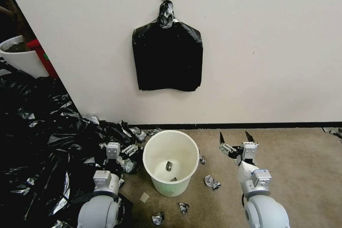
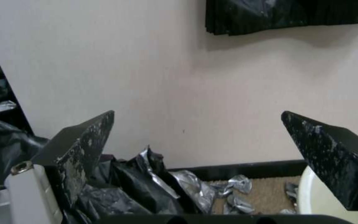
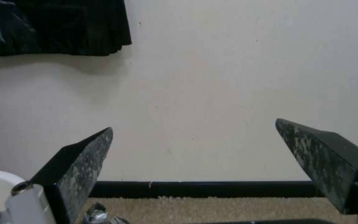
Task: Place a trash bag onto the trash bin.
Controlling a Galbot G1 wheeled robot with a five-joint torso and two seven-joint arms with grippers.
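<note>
Your trash bin (image 1: pixel 171 162) stands bare on the carpet between both tools. The left tool (image 1: pixel 121 149), spread wide and empty, sits beside the bin's left rim. The right tool (image 1: pixel 237 139) (equally spread) waits right. No trash bag is held; black film lies nearer your left arm.

Cream wall (image 1: pixel 267 42), black baseboard (image 1: pixel 249 125), seemingly tan carpet (image 1: pixel 306 171).

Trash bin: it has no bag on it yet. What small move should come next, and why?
Probably raise the right gripper toward the lower edge of the hanging black bundle. The trash bin stands unlined, the left gripper beside it has open, empty jaws like the right, and the bundle hangs on the wall above the bin.
</note>
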